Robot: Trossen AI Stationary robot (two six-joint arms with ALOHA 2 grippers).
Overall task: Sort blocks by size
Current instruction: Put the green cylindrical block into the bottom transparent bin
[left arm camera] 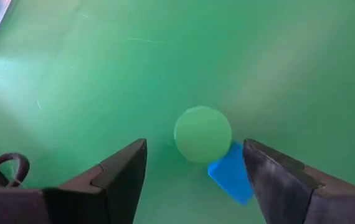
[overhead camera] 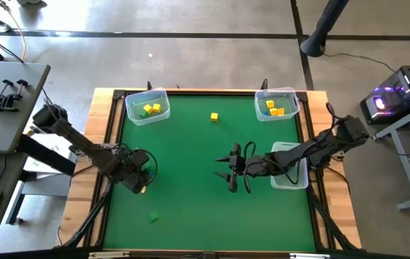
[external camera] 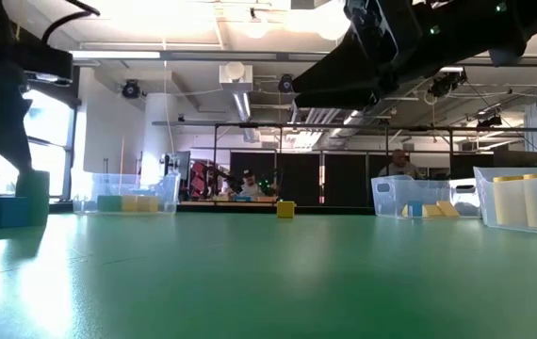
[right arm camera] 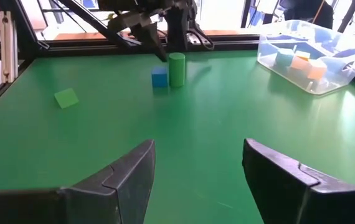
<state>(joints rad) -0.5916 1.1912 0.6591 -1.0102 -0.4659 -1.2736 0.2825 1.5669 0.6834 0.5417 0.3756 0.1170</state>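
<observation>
A green cylinder stands upright on the green mat, with a blue block right beside it. Both also show in the right wrist view, the cylinder and the blue block. My left gripper is open above them at the mat's left side, one finger on each side, touching neither. A flat green block lies toward the near edge and a yellow block toward the far edge. My right gripper is open and empty at mid-table.
Clear bins stand at the far left and the far right, both holding blocks. A third bin at the right edge lies under my right arm. Open green mat lies between the two grippers.
</observation>
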